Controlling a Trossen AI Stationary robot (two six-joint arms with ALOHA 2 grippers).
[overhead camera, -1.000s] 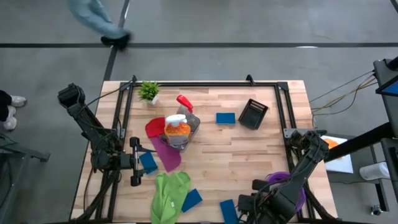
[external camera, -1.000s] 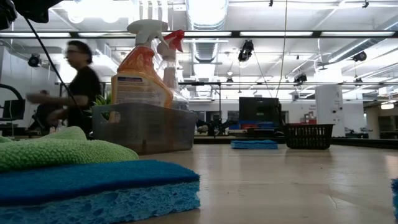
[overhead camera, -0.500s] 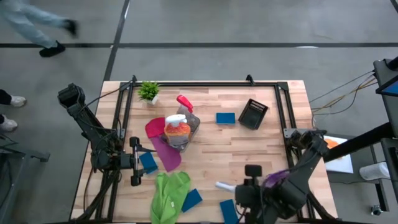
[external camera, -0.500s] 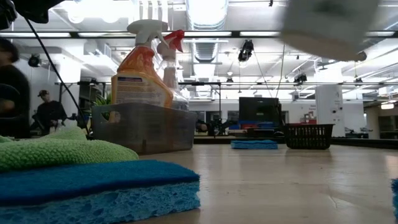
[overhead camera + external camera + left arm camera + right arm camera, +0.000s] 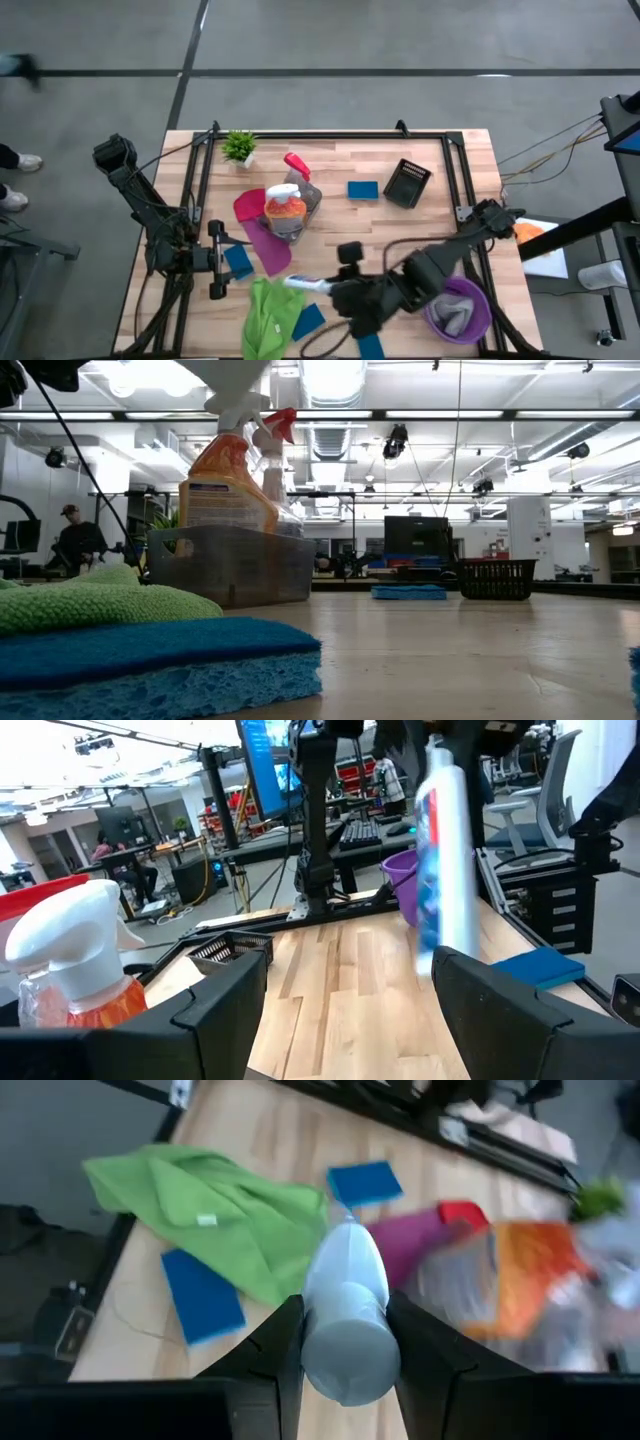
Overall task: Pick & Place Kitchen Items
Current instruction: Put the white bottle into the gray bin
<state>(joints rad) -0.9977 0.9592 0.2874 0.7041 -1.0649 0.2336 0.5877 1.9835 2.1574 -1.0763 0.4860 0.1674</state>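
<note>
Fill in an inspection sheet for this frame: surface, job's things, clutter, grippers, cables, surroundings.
Surface: light wooden table inside a black frame.
Job's things: orange spray bottle with white trigger and red-topped bottle stand in a clear bin; magenta cloth beside it; green cloth at the near edge; blue rectangular sponges scattered; white bottle with blue label carried above the table.
Clutter: small green potted plant, black mesh basket, purple bowl with a grey cloth inside.
Grippers: right gripper fingers clamp the white bottle; left gripper open near a sponge.
Cables: black leads along the left arm.
Surroundings: grey floor; a person far off in the low view.
</note>
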